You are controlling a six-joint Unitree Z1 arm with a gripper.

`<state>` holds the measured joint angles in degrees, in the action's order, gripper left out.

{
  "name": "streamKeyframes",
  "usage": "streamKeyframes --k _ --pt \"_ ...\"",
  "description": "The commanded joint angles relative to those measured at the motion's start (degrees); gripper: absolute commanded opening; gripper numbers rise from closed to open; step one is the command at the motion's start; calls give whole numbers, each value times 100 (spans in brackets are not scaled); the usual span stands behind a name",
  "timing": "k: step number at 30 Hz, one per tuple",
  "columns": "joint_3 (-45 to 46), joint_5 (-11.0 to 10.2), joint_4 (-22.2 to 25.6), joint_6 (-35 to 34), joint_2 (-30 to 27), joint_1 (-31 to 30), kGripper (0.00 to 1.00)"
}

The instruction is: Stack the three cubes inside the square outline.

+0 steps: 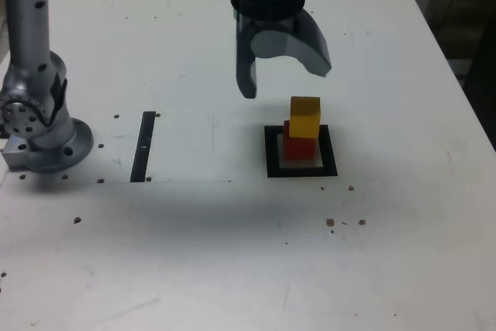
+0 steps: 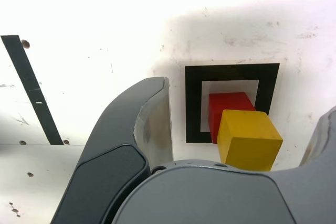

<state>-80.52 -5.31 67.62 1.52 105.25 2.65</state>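
Two cubes stand stacked inside the square outline (image 1: 271, 153): a red cube (image 1: 298, 147) on the pale centre and a yellow cube (image 1: 304, 114) on top of it. The yellow one sits slightly off-centre, shifted toward the exterior view's right. My gripper (image 1: 285, 83) hangs just above and behind the stack, open, with nothing between its fingers and touching neither cube. In the wrist view the yellow cube (image 2: 249, 137) and the red cube (image 2: 228, 103) lie between the spread fingers (image 2: 152, 124), within the square outline (image 2: 194, 103).
A thin black strip (image 1: 144, 146) lies flat on the white table toward the exterior view's left. The arm's grey base (image 1: 43, 129) stands at the far left. Small dark specks dot the table (image 1: 232, 253). The strip (image 2: 31, 93) also shows in the wrist view.
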Motion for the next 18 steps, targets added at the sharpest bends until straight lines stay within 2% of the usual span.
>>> streamKeyframes --k 1,18 --pt "46 -40 105 107 -63 174 100" --pt "-278 -167 395 1233 156 1518 100"
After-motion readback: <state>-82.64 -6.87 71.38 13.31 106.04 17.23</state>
